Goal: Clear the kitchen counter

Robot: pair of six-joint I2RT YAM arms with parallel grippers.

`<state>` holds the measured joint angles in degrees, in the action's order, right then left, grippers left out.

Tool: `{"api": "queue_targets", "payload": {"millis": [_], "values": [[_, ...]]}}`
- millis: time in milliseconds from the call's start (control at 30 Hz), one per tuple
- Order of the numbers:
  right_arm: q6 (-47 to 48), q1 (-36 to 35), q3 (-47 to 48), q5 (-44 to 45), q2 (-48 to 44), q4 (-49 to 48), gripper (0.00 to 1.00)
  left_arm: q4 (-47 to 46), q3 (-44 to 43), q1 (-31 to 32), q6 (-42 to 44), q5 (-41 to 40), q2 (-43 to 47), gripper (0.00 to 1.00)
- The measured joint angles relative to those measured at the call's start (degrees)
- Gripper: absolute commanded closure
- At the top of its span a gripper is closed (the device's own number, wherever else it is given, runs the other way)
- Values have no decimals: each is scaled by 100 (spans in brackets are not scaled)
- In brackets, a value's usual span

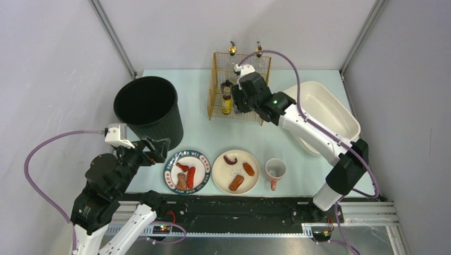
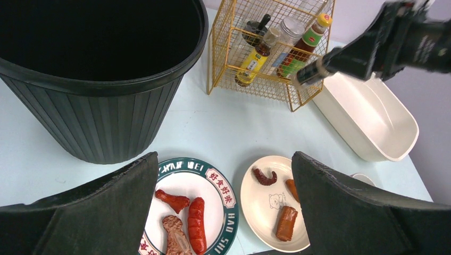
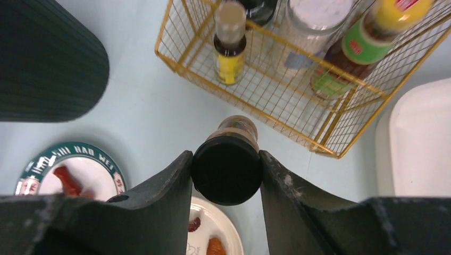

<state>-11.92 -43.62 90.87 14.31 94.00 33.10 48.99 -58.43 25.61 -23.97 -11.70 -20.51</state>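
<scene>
Black-capped sauce bottle (image 3: 227,172) is clamped by right gripper (image 3: 226,159); should be kept upright, lowered into far yellow wire basket (image 3: 276,95). Left gripper (image 2: 226,208) is spread wide, empty.

- Plain pale grey walls (image 1: 175,26) closed in behind the kitchen counter (image 1: 197,114) and along both its sides.
- A metal post (image 1: 113,40) rose from its back left corner, another (image 1: 360,37) from its back right.
- A black rail (image 1: 239,204) ran along its front edge.
- Light fell evenly, leaving only soft shadows on it.
</scene>
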Motion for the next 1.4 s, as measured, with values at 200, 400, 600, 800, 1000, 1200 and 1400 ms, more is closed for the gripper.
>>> {"api": "queue_targets", "payload": {"millis": [200,400,600,800,1000,1200,1400], "values": [[105,238,678,-24,-35,177,98,0,0,0,0,-4,0,2],[118,612,1145,-81,201,310,98,0,0,0,-2,-11,-2,2],[83,874,1408,-188,780,317,98,0,0,0,0,-15,-33,2],[-11,964,1469,-328,1244,337,99,2,0,0,2,-15,-94,2],[-92,979,1469,-426,1510,332,97,0,0,0,2,-15,-136,2],[-164,986,1467,-442,1622,232,97,0,0,0,2,-15,-149,2],[-249,990,1357,-437,1687,26,96,2,0,0,0,-13,-151,2]]}}
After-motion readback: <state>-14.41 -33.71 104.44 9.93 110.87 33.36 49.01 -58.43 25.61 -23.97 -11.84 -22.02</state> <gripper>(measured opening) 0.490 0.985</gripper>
